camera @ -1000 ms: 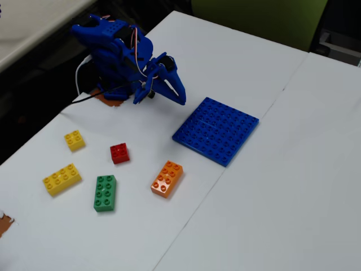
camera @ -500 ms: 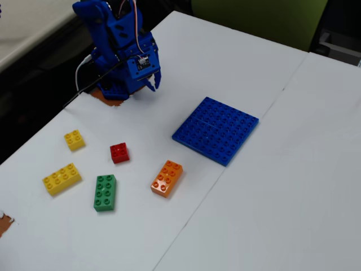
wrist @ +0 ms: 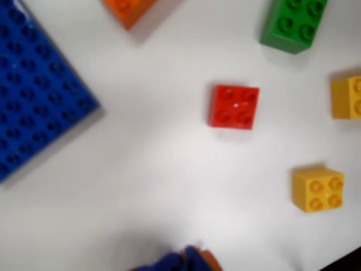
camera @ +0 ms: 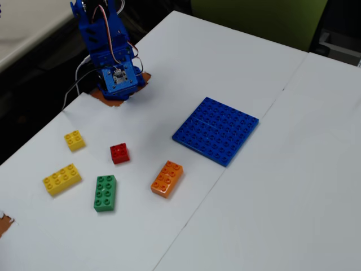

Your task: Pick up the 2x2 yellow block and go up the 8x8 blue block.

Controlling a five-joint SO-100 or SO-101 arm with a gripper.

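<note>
The fixed view looks down obliquely from high beside the table (camera: 293,169); the wrist view looks straight down, nearer — both share the red brick (wrist: 234,106) at centre.

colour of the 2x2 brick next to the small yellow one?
Red, clearest in the wrist view.

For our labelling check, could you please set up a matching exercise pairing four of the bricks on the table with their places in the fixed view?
Things:
1. 2x2 yellow block
2. 8x8 blue block
3. green brick
4. orange brick

Places in the fixed view:
A. right of the red brick, farthest right of all
B. just left of the orange brick
C. left of the red brick, nearest the table's left edge
D. below the blue plate's lower left corner

Pairs: 1-C, 2-A, 3-B, 4-D
</note>
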